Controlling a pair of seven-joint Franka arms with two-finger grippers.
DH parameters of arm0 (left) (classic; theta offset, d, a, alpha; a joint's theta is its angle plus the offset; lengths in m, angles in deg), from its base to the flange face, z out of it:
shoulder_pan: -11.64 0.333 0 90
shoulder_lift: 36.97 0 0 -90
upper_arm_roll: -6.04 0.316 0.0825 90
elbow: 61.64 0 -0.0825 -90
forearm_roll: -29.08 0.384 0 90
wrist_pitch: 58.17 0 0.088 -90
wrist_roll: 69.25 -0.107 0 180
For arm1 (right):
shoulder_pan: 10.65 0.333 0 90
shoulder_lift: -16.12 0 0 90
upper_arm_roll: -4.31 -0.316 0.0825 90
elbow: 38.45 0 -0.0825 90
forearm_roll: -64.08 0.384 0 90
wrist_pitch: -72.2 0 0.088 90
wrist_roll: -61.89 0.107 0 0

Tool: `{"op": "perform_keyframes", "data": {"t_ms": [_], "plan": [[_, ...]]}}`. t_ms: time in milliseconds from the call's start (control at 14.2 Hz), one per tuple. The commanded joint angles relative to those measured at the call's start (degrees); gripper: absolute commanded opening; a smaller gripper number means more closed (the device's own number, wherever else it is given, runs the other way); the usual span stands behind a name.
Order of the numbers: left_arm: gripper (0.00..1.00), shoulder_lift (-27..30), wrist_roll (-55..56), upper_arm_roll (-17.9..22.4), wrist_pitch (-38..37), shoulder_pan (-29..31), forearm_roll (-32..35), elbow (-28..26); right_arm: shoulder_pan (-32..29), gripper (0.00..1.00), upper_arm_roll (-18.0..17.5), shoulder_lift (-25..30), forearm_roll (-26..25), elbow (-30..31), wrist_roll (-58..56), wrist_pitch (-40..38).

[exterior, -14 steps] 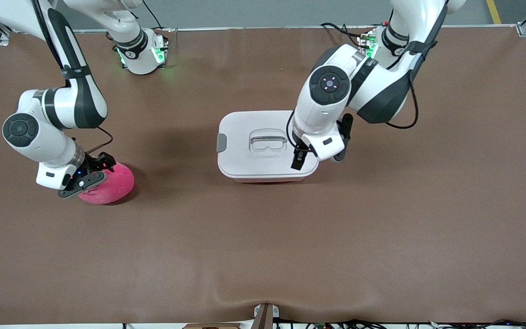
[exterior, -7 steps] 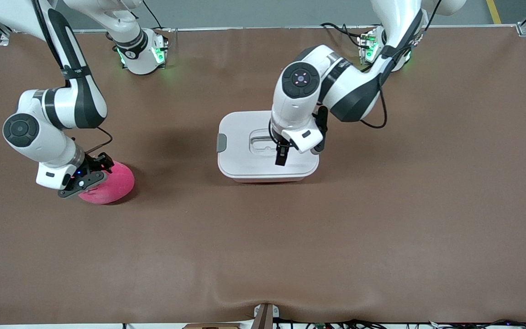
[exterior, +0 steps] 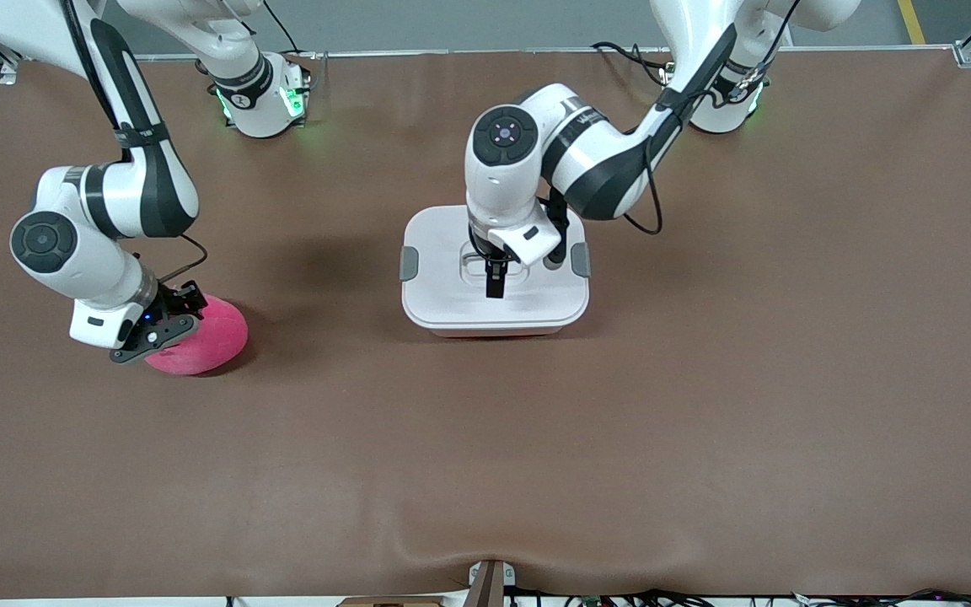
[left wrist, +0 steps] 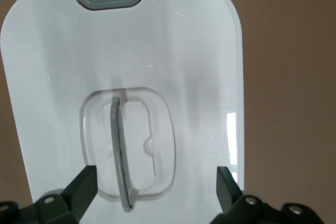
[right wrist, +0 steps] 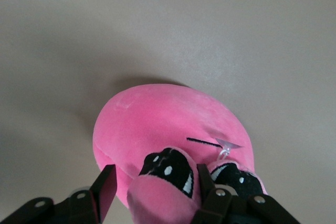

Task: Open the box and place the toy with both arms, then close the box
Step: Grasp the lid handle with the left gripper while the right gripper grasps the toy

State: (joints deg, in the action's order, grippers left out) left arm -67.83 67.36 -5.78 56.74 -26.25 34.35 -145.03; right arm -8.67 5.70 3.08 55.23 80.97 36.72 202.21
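The box (exterior: 452, 295) stands at the table's middle with its white lid (left wrist: 173, 45) on, a grey clip (exterior: 409, 263) at each end. My left gripper (exterior: 493, 285) hangs open just over the lid's recessed handle (left wrist: 118, 150); its fingers (left wrist: 84, 190) stand wide on either side of the handle, touching nothing. The hot-pink toy (exterior: 211, 337) lies on the table toward the right arm's end. My right gripper (exterior: 163, 331) is down on it, and its open fingers (right wrist: 105, 188) straddle one dark eye (right wrist: 170, 169); one finger is between the two eyes, the other stands apart.
The brown table mat (exterior: 485, 455) spreads wide on the side nearer the front camera. Both arm bases (exterior: 262, 101) stand along the table's edge farthest from the camera. The second grey clip (exterior: 580, 260) shows beside the left wrist.
My left gripper has moved from the clip at the box's left-arm end to over the lid's centre handle. The right gripper has stayed at the toy.
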Motion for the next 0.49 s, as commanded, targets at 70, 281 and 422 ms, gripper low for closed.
{"op": "perform_keyframes", "data": {"t_ms": [70,281,422], "plan": [[1.0,-1.3,5.2,0.4,0.0,-1.8,2.2,0.8,-0.7,0.54,-0.2,-0.8,-1.5,0.8,0.0,1.0],[1.0,-1.1,5.5,0.2,-0.9,-1.9,2.2,-0.3,-0.7,0.13,-0.2,-0.8,-1.5,0.9,0.0,1.0],[1.0,-1.2,5.4,0.3,-1.0,-1.7,2.3,-1.8,-0.7,0.0,-0.2,-0.8,-1.4,0.8,0.0,1.0]]}}
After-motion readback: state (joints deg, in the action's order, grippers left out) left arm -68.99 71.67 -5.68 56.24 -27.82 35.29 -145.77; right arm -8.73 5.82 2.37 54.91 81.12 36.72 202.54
